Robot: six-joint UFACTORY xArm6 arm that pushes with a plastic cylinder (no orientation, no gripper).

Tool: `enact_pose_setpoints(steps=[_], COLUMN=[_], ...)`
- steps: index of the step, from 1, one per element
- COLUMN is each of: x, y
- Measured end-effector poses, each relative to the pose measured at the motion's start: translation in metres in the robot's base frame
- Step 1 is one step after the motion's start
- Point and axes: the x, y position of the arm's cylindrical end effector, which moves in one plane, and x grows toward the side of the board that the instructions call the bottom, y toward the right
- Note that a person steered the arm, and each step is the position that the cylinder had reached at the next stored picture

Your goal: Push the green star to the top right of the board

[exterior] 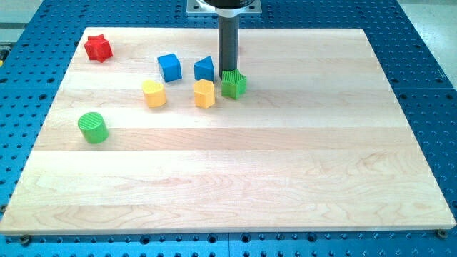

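The green star (pixel 233 84) lies in the upper middle of the wooden board (pixel 285 157). My tip (pixel 228 71) is right at the star's top edge, slightly to its left, and seems to touch it. The rod stands between the star and a blue triangular block (pixel 204 69), which lies just left of the tip.
A yellow hexagonal block (pixel 204 93) sits close to the star's left. A blue cube (pixel 169 66) and a yellow heart (pixel 153 93) lie further left. A red star (pixel 98 47) is at the top left and a green cylinder (pixel 93 127) at the left.
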Motion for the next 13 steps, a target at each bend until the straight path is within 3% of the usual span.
enact_pose_setpoints(steps=[1,2,3,4,6,10,12,13], x=[0.003,0.051,0.058,0.056,0.074,0.074,0.074,0.029], y=[0.000,-0.047,-0.017,0.050,0.020,0.078,0.069,0.075])
